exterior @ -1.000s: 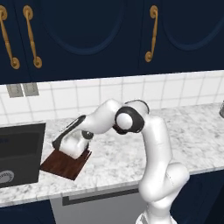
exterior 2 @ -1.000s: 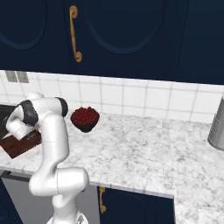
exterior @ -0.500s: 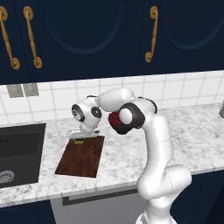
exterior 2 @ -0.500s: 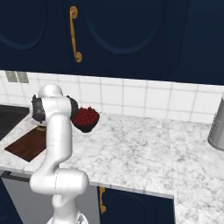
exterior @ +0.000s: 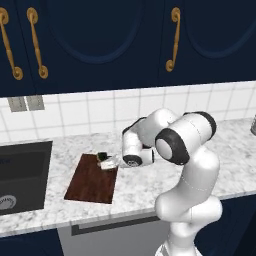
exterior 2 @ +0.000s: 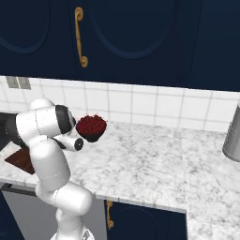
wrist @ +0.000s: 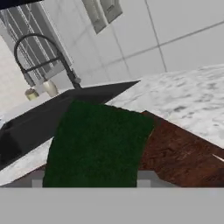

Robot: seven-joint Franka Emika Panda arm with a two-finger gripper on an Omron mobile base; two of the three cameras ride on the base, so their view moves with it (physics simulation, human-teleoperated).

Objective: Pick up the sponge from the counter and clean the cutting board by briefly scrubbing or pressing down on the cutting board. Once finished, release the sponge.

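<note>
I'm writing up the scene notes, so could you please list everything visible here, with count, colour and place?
sponge: one, dark green, between the claw's fingertips over the cutting board's far end
cutting board: one, reddish-brown, on the counter right of the sink
counter: one, white-grey marble
sink: one, dark, left end
faucet: one, black, behind the sink
bowl of red fruit: one, dark, near the tiles
metal canister: one, grey, far right
cabinet handles: gold, on navy doors
claw: closed on the sponge

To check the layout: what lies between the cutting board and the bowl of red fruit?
In the right base view, the robot's white arm stands between the cutting board and the bowl of red fruit.
</note>
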